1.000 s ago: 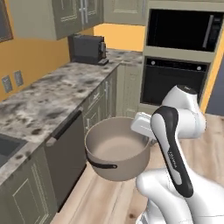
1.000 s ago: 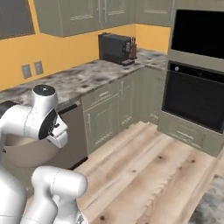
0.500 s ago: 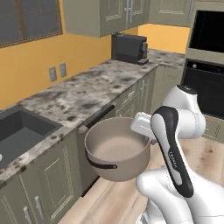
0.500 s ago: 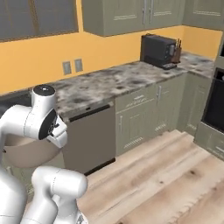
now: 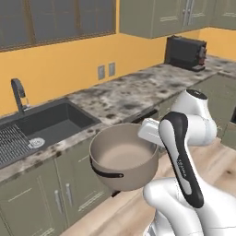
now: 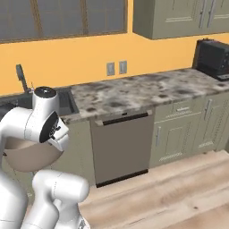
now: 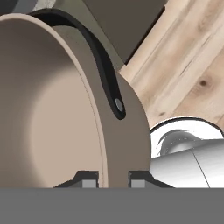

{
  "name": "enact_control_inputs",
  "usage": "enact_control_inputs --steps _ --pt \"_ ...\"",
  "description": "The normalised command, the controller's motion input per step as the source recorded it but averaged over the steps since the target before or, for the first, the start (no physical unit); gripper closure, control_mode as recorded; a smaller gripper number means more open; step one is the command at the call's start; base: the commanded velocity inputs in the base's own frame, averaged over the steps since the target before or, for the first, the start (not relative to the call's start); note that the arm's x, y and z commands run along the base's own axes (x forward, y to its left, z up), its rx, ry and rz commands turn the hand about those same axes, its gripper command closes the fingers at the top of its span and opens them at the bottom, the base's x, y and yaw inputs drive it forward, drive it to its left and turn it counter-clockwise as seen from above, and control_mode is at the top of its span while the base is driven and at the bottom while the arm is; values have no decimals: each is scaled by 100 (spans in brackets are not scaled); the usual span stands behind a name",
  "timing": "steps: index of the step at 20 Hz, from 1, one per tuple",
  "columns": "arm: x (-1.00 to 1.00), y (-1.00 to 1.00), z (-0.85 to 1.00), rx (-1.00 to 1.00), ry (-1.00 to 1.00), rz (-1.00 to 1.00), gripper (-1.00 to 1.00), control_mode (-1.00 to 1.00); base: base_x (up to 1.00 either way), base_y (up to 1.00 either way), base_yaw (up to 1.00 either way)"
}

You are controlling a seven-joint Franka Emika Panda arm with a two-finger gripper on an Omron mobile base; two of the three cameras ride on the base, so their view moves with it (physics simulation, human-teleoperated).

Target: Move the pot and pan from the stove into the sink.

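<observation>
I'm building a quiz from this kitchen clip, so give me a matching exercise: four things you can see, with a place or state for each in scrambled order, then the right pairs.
Things:
1. pot
2. sink
3. faucet
4. gripper

Places or states:
A. recessed in the counter
B. shut on the pot's rim
C. held up off the floor, in front of the cabinets
D. upright behind the basin

Pairs: 1-C, 2-A, 3-D, 4-B
</observation>
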Motion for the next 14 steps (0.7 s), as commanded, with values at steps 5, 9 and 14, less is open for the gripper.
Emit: enact_control_inputs --steps 5,9,14 --pt "0 0 0 0 0 0 100 100 0 -1 48" --pt "0 0 0 0 0 0 100 100 0 -7 43" --pt "0 0 0 0 0 0 100 100 0 -5 28"
